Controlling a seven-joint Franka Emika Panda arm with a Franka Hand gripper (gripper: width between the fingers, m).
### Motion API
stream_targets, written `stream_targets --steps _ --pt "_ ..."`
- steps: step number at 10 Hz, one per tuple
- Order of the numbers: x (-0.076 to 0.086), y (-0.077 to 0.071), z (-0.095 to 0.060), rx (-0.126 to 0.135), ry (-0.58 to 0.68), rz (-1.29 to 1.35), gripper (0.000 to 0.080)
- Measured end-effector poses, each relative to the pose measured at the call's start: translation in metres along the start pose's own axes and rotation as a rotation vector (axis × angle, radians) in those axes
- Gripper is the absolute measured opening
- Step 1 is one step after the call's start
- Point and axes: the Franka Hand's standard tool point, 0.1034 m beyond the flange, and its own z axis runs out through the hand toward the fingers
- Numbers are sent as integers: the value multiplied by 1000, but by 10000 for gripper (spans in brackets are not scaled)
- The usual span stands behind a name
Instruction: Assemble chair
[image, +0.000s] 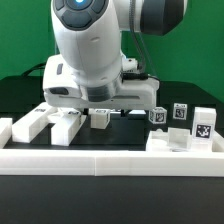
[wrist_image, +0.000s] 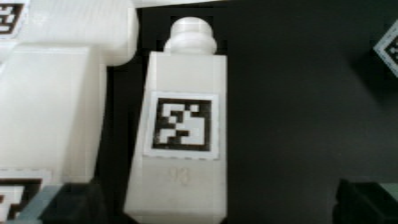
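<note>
- The Panda arm (image: 90, 45) reaches down over the black table (image: 15, 95); its gripper (image: 97, 110) hangs low over a white chair post (wrist_image: 178, 85); the fingers (wrist_image: 370, 200) are spread wide and hold nothing, with dark table showing between the post and that finger.
- The post lies flat with its square tag facing up; its rounded peg end points away from the fingers; a broader white chair part (wrist_image: 54, 100) lies just beside it along one long side, with a thin dark gap between them.
- In the exterior view, loose white chair pieces (image: 35, 125) lie at about eight o'clock from the gripper; a cluster of tagged chair blocks (image: 180, 115) stands at about three o'clock, well apart from the gripper.
- The long low white rail (image: 110, 160) runs across at six o'clock from the gripper, in front of all the parts.
</note>
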Motion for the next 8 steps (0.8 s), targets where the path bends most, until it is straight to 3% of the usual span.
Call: stream_targets --steps 8 --pt "0 5 18 -3 -20 10 649"
